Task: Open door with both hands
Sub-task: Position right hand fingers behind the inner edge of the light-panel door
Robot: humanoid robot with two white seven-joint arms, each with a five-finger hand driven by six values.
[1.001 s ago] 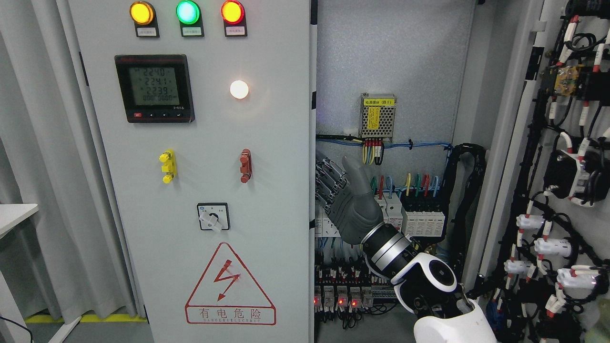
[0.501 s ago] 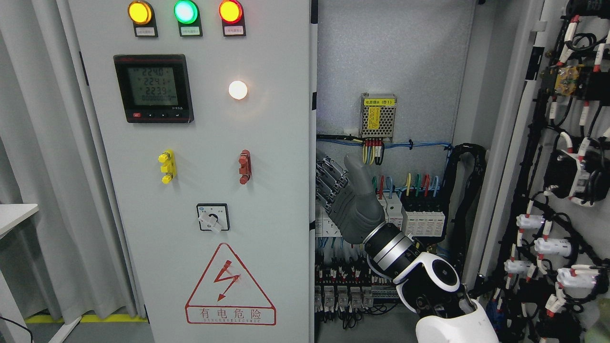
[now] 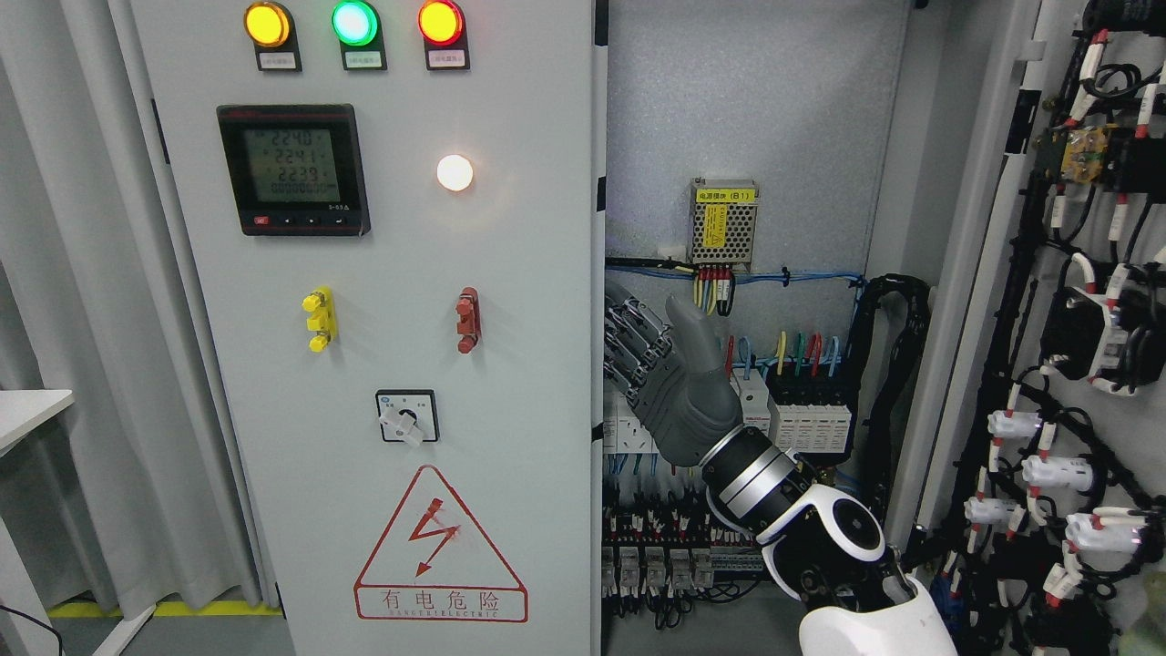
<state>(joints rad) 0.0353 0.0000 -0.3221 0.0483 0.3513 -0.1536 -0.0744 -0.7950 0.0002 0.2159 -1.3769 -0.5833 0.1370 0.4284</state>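
The tall grey metal cabinet door (image 3: pixel 383 346) fills the left half of the view and stands slightly open, its right edge meeting the open bay of the electrical cabinet. Near the top of this door sit a round yellow lamp (image 3: pixel 263 23), a round green lamp (image 3: pixel 353 22) and a round red lamp (image 3: pixel 440 21) in a row; below them is a black-framed digital meter with a lit grey display (image 3: pixel 293 169), and to the right of the meter a glowing white round lamp (image 3: pixel 455 172). Lower on the door are a yellow handle (image 3: pixel 319 320), a red-brown handle (image 3: pixel 468 320), a small black rotary switch (image 3: pixel 407 415) and a red triangular lightning warning sign (image 3: pixel 440 545).

Just right of the door's edge, the right hand (image 3: pixel 669 374) reaches up from the lower right on a white and black arm; its dark grey fingers (image 3: pixel 629 333) are extended and loosely spread, holding nothing, close to the door's edge, though contact cannot be told. Behind the hand hang coloured wires, white breakers and a perforated metal power supply with a yellow label (image 3: pixel 723 221). Further right of the door stands the swung-open second door (image 3: pixel 1084 346), carrying black cabling. Left of the grey door hangs a pale grey curtain (image 3: pixel 82 273), with a white table (image 3: pixel 27 410) corner in front of it
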